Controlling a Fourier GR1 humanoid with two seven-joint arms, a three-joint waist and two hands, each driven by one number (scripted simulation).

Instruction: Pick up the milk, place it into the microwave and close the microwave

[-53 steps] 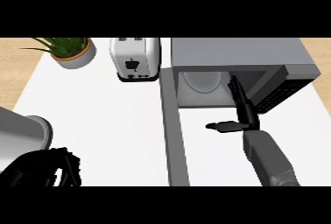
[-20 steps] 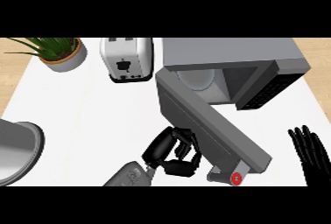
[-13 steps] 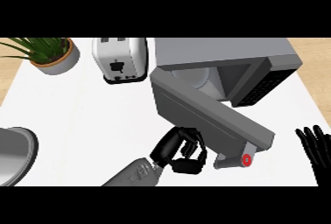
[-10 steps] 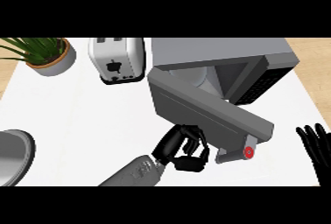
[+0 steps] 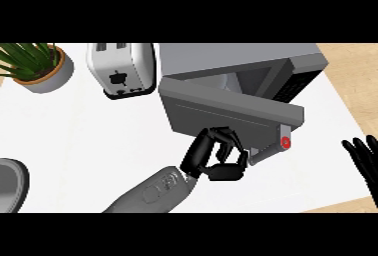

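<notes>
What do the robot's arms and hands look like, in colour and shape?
The left forearm is a smooth grey rounded shell with faint raised markings near the wrist. It ends in a glossy black left hand with jointed fingers. Of the right hand only thin black fingers show at the edge. No cables are visible.

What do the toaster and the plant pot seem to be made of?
The toaster looks like polished metal: silver-white body with soft sheen and a black lever. The plant pot looks like unglazed clay or matte ceramic: dull grey surface with an orange-brown rim, without shine. Neither can be told for certain from the look alone.
</notes>
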